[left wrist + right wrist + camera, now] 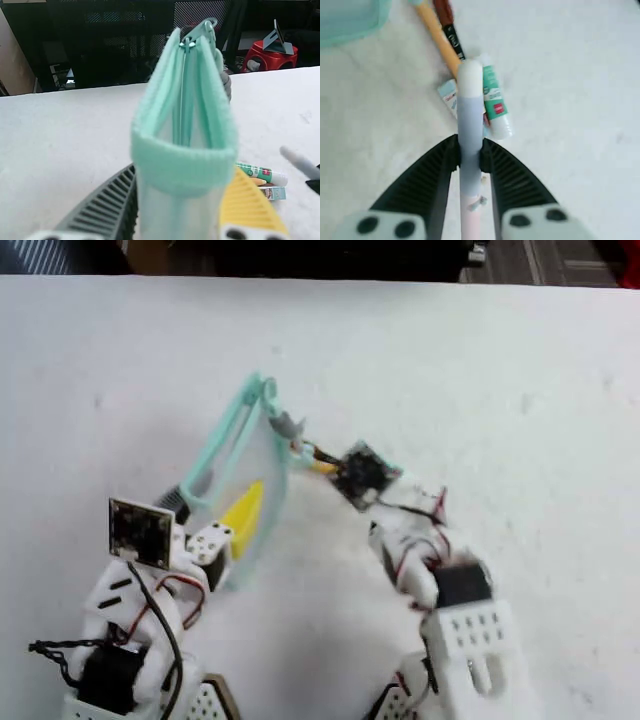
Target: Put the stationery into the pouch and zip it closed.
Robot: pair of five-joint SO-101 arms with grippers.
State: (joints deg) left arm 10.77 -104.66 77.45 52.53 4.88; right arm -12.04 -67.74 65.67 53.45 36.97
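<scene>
mint pouch [182,150] between fingers [105,210], glue stick [261,173] beside

The high camera looks steeply down on the worktop [500,360], arms at 6 o'clock. Wrist cameras sit close behind the left claw [177,210] and right claw [469,145]; both catch the green-white tube [495,100].

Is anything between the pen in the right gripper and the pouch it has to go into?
Nothing visible. The pen, clamped in the right gripper, hangs beside the pouch; the glue stick and pencil lie on the table below.
</scene>
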